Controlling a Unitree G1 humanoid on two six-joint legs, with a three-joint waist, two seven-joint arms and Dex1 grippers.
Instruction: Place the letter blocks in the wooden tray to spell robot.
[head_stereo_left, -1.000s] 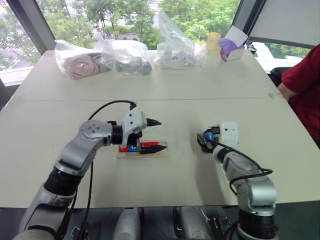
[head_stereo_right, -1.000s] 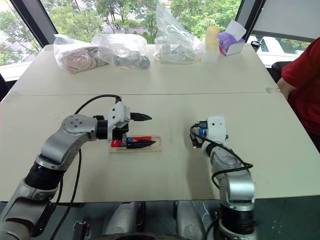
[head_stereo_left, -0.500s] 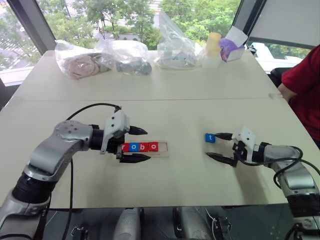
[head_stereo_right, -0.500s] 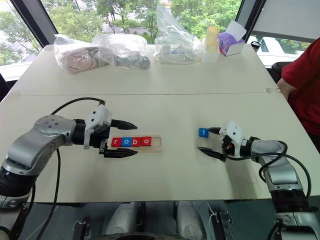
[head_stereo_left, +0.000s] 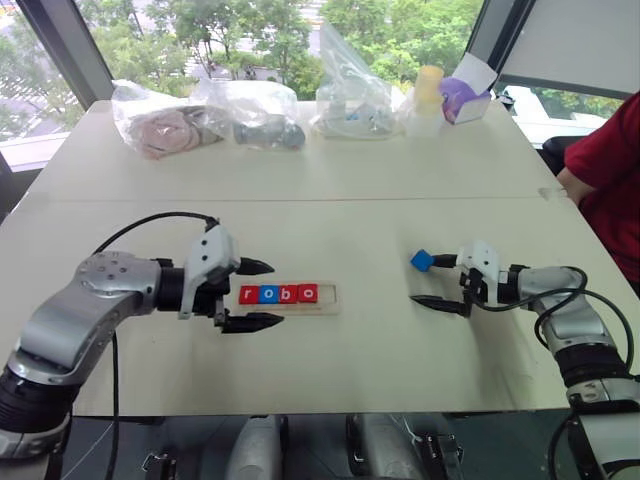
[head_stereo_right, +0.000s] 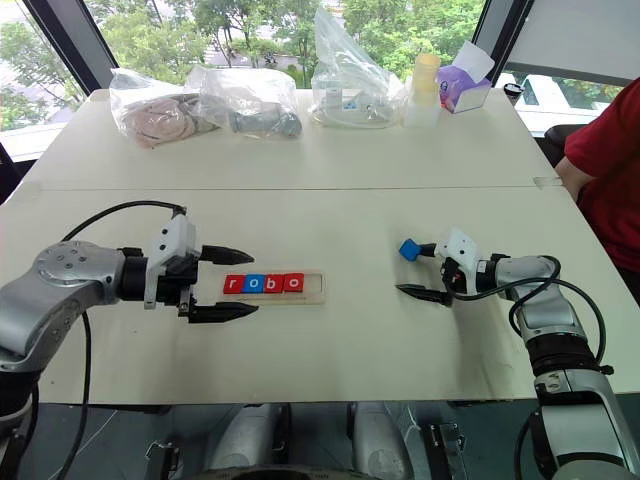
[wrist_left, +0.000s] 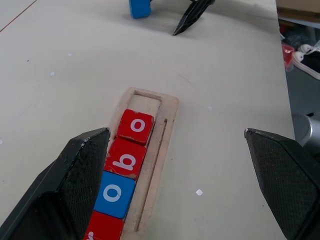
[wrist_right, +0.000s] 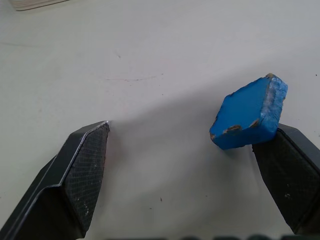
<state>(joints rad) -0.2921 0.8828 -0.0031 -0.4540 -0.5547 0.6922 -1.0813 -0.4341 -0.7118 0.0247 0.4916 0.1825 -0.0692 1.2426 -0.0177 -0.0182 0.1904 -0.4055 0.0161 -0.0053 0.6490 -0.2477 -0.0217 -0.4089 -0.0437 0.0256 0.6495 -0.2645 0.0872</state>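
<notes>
Left gripper (head_stereo_left: 254, 294) at the left of the table (head_stereo_left: 330, 180), level, pointing right, jaws wide apart, nothing between them. One finger on the tray's far side, the other nearer the table's front edge; neither touching the tray.

Just right of it, tray (head_stereo_left: 326, 300) lying lengthwise across the table. Four blocks in a row inside, read left to right: red r (head_stereo_left: 249, 295), blue o (head_stereo_left: 268, 295), red b (head_stereo_left: 288, 294), red o (head_stereo_left: 307, 293). Last slot at the right end (wrist_left: 148, 98) bare, as seen in the left wrist view. Narrow groove along the tray's near side.

Well apart to the right, blue block (head_stereo_left: 422, 261) tilted up on an edge, resting against the tip of the right gripper's far finger (wrist_right: 287, 160). Letter face turned away; letter not readable. Chipped paint along the block's edges in the right wrist view. Other finger (wrist_right: 82, 165) well clear of the block, low by the table surface.

Right gripper (head_stereo_left: 442, 281) pointing left, jaws wide apart, not clamped on the block.

Along the table's far edge, left to right: bag of pinkish stuff (head_stereo_left: 160, 125), bag with a dark object (head_stereo_left: 262, 115), tall clear bag (head_stereo_left: 350, 95), pale bottle (head_stereo_left: 425, 100), purple box (head_stereo_left: 462, 95).

At the far right, a person's red sleeve (head_stereo_left: 605, 170).
</notes>
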